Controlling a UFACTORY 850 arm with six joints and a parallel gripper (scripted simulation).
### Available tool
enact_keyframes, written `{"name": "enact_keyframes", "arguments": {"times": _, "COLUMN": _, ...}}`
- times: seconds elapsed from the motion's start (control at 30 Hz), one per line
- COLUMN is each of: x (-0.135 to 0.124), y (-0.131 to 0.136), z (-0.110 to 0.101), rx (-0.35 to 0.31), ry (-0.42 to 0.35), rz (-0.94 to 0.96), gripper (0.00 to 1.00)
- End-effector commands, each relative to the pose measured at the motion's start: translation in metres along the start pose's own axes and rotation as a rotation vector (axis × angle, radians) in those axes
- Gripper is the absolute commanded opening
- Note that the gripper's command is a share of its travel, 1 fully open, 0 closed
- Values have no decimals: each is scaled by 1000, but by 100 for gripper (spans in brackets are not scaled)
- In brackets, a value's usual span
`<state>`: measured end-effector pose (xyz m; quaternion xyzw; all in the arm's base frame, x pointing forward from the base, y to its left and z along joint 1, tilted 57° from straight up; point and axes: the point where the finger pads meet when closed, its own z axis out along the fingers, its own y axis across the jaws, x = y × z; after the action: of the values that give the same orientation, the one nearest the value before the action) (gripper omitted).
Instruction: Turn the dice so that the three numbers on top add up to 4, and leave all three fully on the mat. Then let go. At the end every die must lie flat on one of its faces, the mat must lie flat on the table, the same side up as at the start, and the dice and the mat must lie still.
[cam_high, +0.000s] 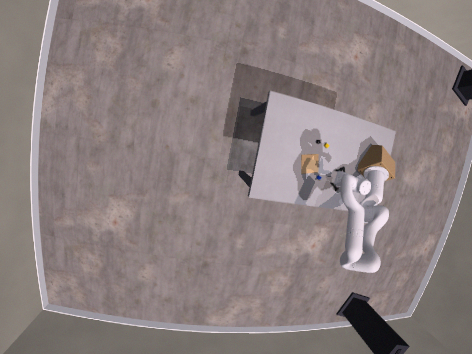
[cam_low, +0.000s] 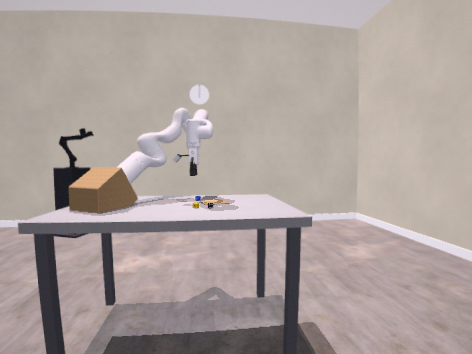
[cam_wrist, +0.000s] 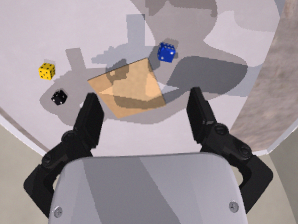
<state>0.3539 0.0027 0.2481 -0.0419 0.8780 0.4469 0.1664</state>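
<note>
A small tan mat (cam_wrist: 128, 87) lies on the white table; it also shows in the overhead view (cam_high: 310, 164). A blue die (cam_wrist: 166, 51) (cam_high: 318, 177) sits just off the mat's corner, on the table. A yellow die (cam_wrist: 47, 70) (cam_high: 327, 145) and a black die (cam_wrist: 59, 98) lie on the table away from the mat, also seen from above as yellow and black (cam_high: 318, 142). My gripper (cam_wrist: 144, 100) (cam_low: 193, 169) is open and empty, held well above the table over the mat's near edge.
A tan wedge-shaped box (cam_low: 101, 189) stands on the table by the arm's base (cam_high: 378, 161). The table's edge runs along the right side in the wrist view. A black stand (cam_low: 72, 165) is behind the table.
</note>
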Motion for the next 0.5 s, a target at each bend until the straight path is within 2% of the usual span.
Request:
{"name": "enact_keyframes", "arguments": {"times": 0.0, "x": -22, "y": -50, "z": -2, "rx": -1, "ry": 3, "rz": 99, "gripper": 100}}
{"name": "enact_keyframes", "arguments": {"times": 0.03, "x": -22, "y": -50, "z": -2, "rx": -1, "ry": 3, "rz": 99, "gripper": 100}}
{"name": "enact_keyframes", "arguments": {"times": 0.07, "x": -29, "y": -78, "z": -1, "rx": -1, "ry": 3, "rz": 151, "gripper": 100}}
{"name": "enact_keyframes", "arguments": {"times": 0.13, "x": -29, "y": -78, "z": -1, "rx": -1, "ry": 3, "rz": 151, "gripper": 100}}
{"name": "enact_keyframes", "arguments": {"times": 0.17, "x": -34, "y": -107, "z": 0, "rx": -1, "ry": 3, "rz": 202, "gripper": 100}}
{"name": "enact_keyframes", "arguments": {"times": 0.23, "x": -34, "y": -107, "z": 0, "rx": -1, "ry": 3, "rz": 202, "gripper": 100}}
{"name": "enact_keyframes", "arguments": {"times": 0.27, "x": -37, "y": -134, "z": 2, "rx": -2, "ry": 3, "rz": 250, "gripper": 100}}
{"name": "enact_keyframes", "arguments": {"times": 0.33, "x": -37, "y": -134, "z": 2, "rx": -2, "ry": 3, "rz": 250, "gripper": 100}}
{"name": "enact_keyframes", "arguments": {"times": 0.37, "x": -38, "y": -159, "z": 5, "rx": -2, "ry": 3, "rz": 293, "gripper": 100}}
{"name": "enact_keyframes", "arguments": {"times": 0.43, "x": -38, "y": -159, "z": 5, "rx": -2, "ry": 3, "rz": 293, "gripper": 100}}
{"name": "enact_keyframes", "arguments": {"times": 0.47, "x": -37, "y": -179, "z": 8, "rx": -3, "ry": 3, "rz": 326, "gripper": 100}}
